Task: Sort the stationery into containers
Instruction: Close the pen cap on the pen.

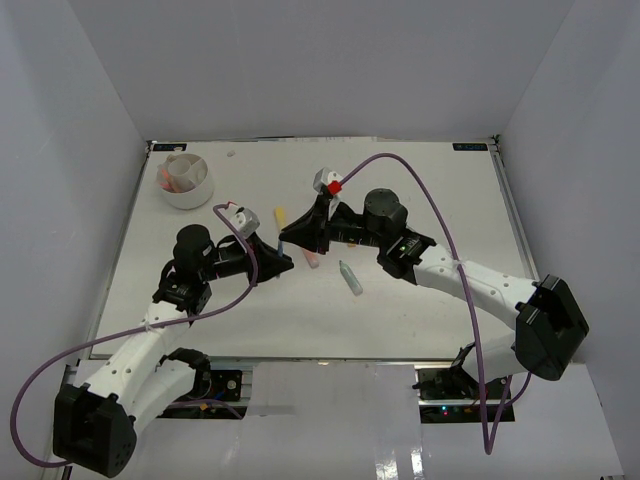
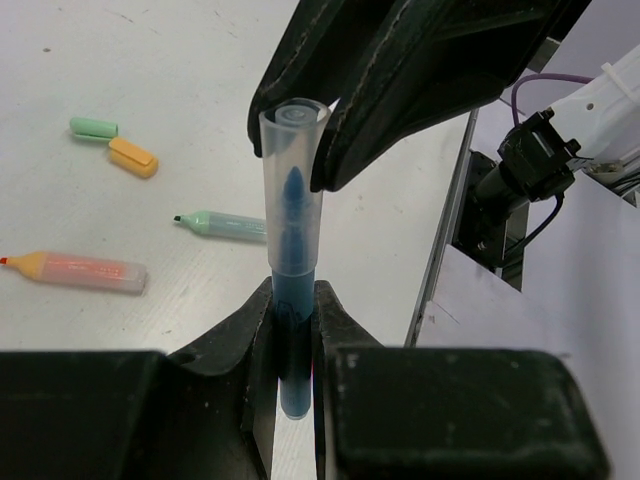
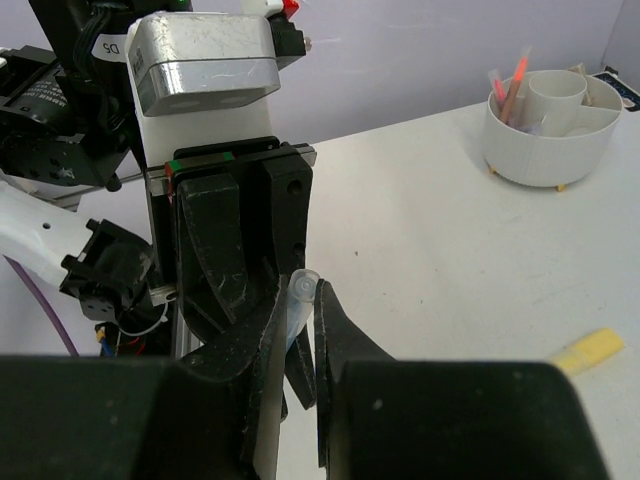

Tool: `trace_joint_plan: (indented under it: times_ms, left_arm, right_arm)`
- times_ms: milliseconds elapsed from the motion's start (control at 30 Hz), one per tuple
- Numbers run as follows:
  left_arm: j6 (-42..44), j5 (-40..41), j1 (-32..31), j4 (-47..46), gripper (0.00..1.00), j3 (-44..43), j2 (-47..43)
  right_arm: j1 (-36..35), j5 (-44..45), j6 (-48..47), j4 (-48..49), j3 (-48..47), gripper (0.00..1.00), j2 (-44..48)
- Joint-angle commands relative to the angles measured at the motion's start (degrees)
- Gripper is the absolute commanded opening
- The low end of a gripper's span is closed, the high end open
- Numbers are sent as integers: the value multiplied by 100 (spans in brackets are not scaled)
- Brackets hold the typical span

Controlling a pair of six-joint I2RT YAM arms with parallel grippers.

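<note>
A blue marker (image 2: 292, 210) with a clear cap (image 3: 301, 290) hangs in the air between both arms. My left gripper (image 2: 293, 300) is shut on its blue barrel. My right gripper (image 3: 303, 300) is shut on the clear cap end, its black fingers (image 2: 400, 90) a little apart from the left ones above the table. In the top view the two grippers, left (image 1: 284, 262) and right (image 1: 290, 236), have their tips close but apart near the table's middle. The white divided tub (image 1: 205, 190) stands at the far left with pink pens (image 3: 515, 80) in it.
Loose on the table lie an uncapped teal marker (image 2: 225, 224), an orange-pink marker (image 2: 80, 270), a green cap (image 2: 93, 127) and a yellow-orange cap (image 2: 133, 157). In the top view a yellow piece (image 1: 281, 214), a pink marker (image 1: 310, 260) and a teal marker (image 1: 350, 278) lie near the grippers.
</note>
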State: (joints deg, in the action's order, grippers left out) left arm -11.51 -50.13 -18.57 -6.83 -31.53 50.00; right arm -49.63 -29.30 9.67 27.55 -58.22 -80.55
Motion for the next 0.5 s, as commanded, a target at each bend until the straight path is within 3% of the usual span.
trace_joint_plan:
  times_ms: [0,133,267,467]
  left_arm:
    - [-229,285,117,-205,0,-55,-201]
    - [-212,267,117,-47,0,-29,-175]
    - [-220,284,117,-55,0,-11,-175]
    - [-229,319,108,-38,0,-2,-166]
  right_arm:
    - [-38,-436,-123,-839,188,10,75]
    - [-38,-506,-97,-865,91,15,66]
    - [-38,-507,-62,-813,74,36,92]
    - [-3,-182,-123,-883,-93,57,241]
